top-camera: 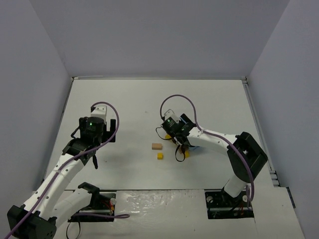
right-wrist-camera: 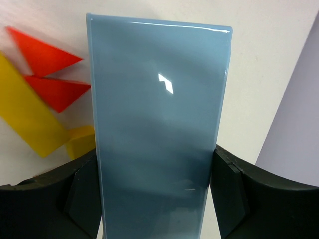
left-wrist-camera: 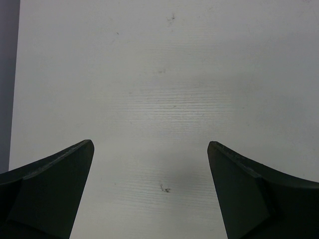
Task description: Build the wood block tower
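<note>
My right gripper [right-wrist-camera: 154,159] is shut on a glossy light-blue rectangular box [right-wrist-camera: 159,114], one finger on each long side. In the right wrist view two red triangular wedges [right-wrist-camera: 42,45] [right-wrist-camera: 57,92] and a long yellow piece [right-wrist-camera: 27,114] lie on the table to the box's left, with a small yellow block [right-wrist-camera: 82,142] beside the left finger. From above, a tan block [top-camera: 157,146] and a yellow block [top-camera: 160,156] lie loose just left of the right gripper [top-camera: 179,144]. No stacked tower shows. My left gripper [left-wrist-camera: 149,147] is open over bare table, far left of the blocks.
The white table [top-camera: 134,104] is fenced by grey walls on the left, back and right. The left wall's edge [left-wrist-camera: 7,74] shows at the left of the left wrist view. Both arm bases sit at the near edge.
</note>
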Robot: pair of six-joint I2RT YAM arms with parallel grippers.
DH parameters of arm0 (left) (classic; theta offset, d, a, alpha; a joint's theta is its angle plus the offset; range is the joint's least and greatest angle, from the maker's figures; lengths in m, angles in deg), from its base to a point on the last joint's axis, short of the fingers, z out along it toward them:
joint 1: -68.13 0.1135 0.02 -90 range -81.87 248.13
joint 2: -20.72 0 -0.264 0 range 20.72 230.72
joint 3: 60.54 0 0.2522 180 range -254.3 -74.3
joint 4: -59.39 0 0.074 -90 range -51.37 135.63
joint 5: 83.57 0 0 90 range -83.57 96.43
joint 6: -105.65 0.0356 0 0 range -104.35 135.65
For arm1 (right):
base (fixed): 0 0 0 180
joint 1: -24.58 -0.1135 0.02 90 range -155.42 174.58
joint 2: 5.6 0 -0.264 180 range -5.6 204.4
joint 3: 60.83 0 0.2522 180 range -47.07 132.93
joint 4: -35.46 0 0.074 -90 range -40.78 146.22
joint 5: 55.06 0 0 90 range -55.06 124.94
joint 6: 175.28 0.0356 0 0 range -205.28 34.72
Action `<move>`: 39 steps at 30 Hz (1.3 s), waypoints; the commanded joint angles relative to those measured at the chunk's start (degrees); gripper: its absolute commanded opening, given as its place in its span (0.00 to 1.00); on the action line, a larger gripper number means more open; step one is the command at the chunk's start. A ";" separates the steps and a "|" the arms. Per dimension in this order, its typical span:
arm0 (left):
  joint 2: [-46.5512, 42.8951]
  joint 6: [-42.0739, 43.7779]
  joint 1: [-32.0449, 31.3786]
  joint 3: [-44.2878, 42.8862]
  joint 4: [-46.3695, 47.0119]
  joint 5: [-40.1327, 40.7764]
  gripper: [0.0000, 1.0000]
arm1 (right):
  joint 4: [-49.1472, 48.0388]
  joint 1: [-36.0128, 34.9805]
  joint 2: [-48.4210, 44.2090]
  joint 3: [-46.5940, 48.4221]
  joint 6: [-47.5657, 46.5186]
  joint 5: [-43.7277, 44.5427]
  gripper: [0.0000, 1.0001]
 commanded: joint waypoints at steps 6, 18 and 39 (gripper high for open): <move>-0.04 -0.34 -0.12 -3.61 1.27 0.88 0.97 | -0.06 10.39 -8.45 2.49 2.48 -0.09 0.00; 0.04 -0.63 -0.12 -3.88 0.59 2.04 0.97 | 1.02 4.66 -2.98 4.13 2.21 10.68 0.00; -1.10 -0.52 -0.21 -4.05 0.28 1.44 0.97 | -3.67 39.68 -0.12 11.21 1.23 -68.77 0.01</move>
